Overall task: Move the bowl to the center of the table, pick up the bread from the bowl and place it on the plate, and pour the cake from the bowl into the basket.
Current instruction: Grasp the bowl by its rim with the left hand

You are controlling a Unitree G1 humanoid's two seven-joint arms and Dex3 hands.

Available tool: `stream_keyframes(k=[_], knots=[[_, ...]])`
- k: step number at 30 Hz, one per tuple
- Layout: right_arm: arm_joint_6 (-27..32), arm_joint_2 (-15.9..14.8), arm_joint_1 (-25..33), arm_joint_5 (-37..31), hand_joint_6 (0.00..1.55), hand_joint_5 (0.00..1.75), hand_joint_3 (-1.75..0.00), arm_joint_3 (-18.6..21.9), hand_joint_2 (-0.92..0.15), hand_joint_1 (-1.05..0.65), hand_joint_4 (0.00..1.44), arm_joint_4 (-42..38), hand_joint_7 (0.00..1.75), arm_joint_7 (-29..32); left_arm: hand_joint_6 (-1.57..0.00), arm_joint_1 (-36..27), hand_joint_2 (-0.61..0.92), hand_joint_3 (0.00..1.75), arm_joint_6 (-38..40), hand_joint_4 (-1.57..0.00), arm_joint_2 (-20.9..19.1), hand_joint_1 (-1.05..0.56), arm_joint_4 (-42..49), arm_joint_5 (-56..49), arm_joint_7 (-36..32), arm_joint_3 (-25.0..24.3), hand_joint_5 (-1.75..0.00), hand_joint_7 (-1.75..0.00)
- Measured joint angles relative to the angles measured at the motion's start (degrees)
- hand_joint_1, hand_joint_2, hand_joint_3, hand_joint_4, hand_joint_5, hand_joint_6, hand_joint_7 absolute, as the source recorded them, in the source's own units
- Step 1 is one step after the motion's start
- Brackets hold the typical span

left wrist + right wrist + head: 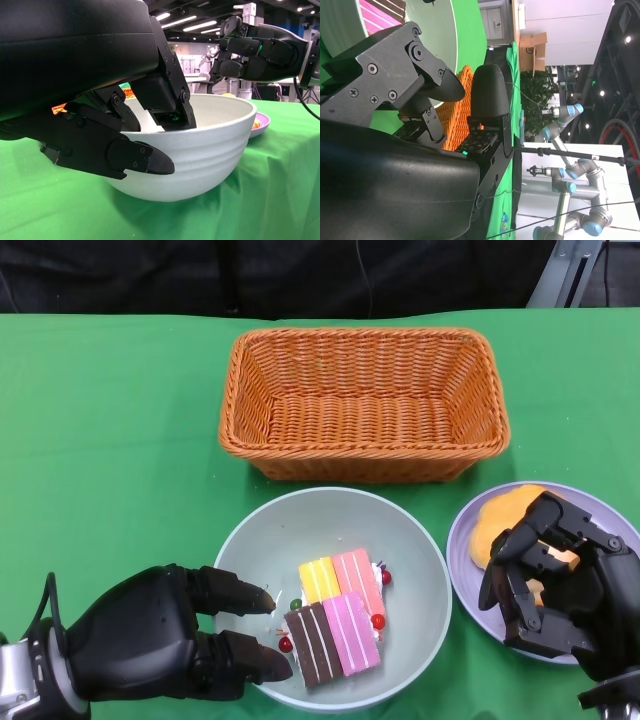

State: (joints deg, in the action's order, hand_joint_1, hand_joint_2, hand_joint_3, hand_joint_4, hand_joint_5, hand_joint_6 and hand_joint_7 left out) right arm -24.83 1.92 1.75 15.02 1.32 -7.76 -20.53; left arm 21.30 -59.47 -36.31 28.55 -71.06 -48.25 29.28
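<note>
A pale green bowl (420, 550) sits in front of me, holding striped cake slices (335, 625) in yellow, pink and brown. My left hand (160, 640) is open around its left rim. In the left wrist view the thumb (135, 155) stands outside the bowl's (205, 150) outer wall and the other fingers reach inside. The orange bread (500, 520) lies on the lilac plate (460, 540) to the bowl's right. My right hand (560, 585) hovers above the plate, fingers bent and nearly closed, holding nothing. It is raised in the air (260, 47). The woven basket (365, 390) stands empty behind the bowl.
Green cloth covers the table (110, 440), with bare room left of the basket and bowl. The basket's near wall is close to the bowl's far rim. The plate almost touches the bowl's right side. Robot arms stand in the room beyond the table.
</note>
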Motion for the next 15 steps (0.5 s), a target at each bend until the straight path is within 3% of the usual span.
stream_keyframes(k=[5,15], knots=[[0.12,0.00,0.18,0.45,0.68,1.75,-1.24,-0.05,-0.51,-0.06,0.77,0.63,1.51,-0.18,-0.97,-0.36,0.92,0.14,3.01,-0.88,-0.75,-0.42,-1.59,1.63,2.26,0.18,-0.07,-0.05],[0.12,0.30,0.66,0.32,0.68,1.73,-1.25,-0.13,-0.51,-0.07,0.77,1.86,1.50,0.20,-0.96,-3.68,0.92,0.11,8.36,-0.92,-1.24,-0.43,-7.51,6.89,13.92,0.10,-0.09,-0.02]])
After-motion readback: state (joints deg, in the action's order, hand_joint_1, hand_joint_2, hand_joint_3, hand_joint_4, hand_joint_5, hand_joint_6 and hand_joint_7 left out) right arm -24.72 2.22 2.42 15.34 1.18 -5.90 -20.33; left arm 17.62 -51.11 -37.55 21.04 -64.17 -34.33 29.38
